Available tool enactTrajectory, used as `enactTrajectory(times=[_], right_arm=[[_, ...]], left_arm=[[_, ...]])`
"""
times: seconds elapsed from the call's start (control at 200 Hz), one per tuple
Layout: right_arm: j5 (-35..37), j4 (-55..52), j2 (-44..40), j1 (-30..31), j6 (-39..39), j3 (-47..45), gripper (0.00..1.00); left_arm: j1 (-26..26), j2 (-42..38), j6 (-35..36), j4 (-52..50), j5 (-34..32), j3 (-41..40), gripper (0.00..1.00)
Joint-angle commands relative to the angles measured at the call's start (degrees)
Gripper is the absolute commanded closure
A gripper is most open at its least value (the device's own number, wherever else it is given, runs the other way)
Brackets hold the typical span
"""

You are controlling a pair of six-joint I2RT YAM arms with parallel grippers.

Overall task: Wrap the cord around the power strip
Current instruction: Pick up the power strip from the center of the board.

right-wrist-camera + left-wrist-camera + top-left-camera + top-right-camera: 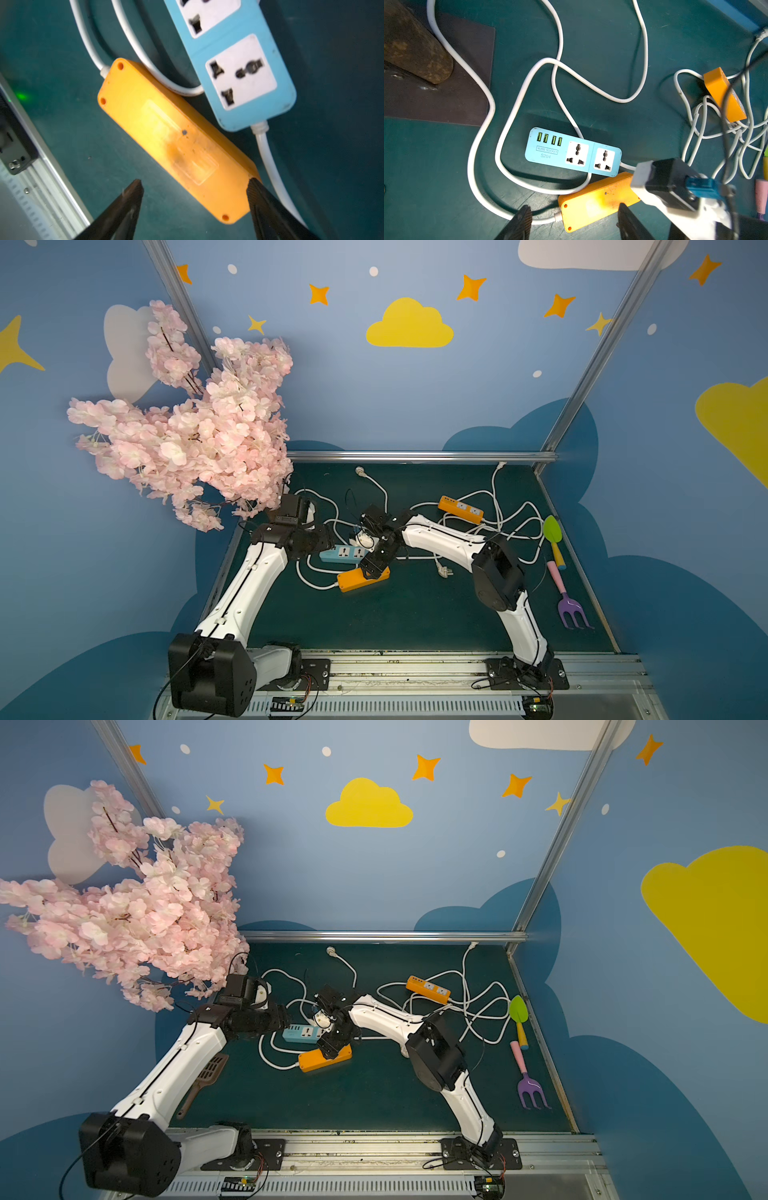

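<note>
While the pink blossom branch [187, 427] overhangs the table's [395, 622] left rear, left hand [574, 222] hangs spread, empty, above the blue power strip [572, 152]. Just beside that, crowding it, lies the orange power strip [363, 578], face-down mid-table, its white cord [491, 105] loose in loops, unwrapped. Right hand [194, 189] spread over its end, nothing pinched. Right of that: second orange strip [460, 509] in tangled cords, toy trowel [552, 531], toy fork [571, 610].
</note>
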Motion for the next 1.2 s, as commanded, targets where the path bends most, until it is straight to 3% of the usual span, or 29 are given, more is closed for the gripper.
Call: enactTrajectory(times=[0.0,0.18,0.491,0.631,0.781,0.851,0.996,1.081,1.191], right_arm=[[1.9,-3.1,3.9,1.2,-4.5,5.9,0.19],[0.9,-8.0,10.0,1.9,-6.5,12.4,0.19],[-0.8,-8.5,4.7,3.8,-4.8,3.9,0.16],[4.2,-8.2,4.8,5.3,-4.3,1.8,0.15],[8.2,-8.1,8.7,5.7,-2.0,5.7,0.16],[8.2,-7.8,9.2,6.1,-1.4,6.5,0.25],[2.4,-6.5,2.8,6.3,-1.8,2.3,0.63],[-5.0,-5.4,-4.0,5.0,-0.8,-0.7,0.7],[-19.9,-1.6,-12.4,0.2,3.9,-5.3,0.76]], left_arm=[[0.8,-1.0,0.9,-2.2,1.3,1.7,0.34],[1.6,-2.4,1.3,-3.0,1.4,1.8,0.33],[2.7,-4.7,0.6,-3.0,2.1,1.9,0.34],[2.6,-4.9,0.6,-2.9,3.4,2.9,0.34],[2.7,-5.5,0.1,-2.8,4.7,3.6,0.36],[2.7,-5.8,-0.1,-3.3,5.4,4.4,0.37],[2.7,-6.9,0.5,-5.4,6.0,7.2,0.39],[2.3,-6.9,0.4,-5.8,7.0,9.4,0.39],[0.7,-6.3,-0.1,-4.9,10.2,12.6,0.39]])
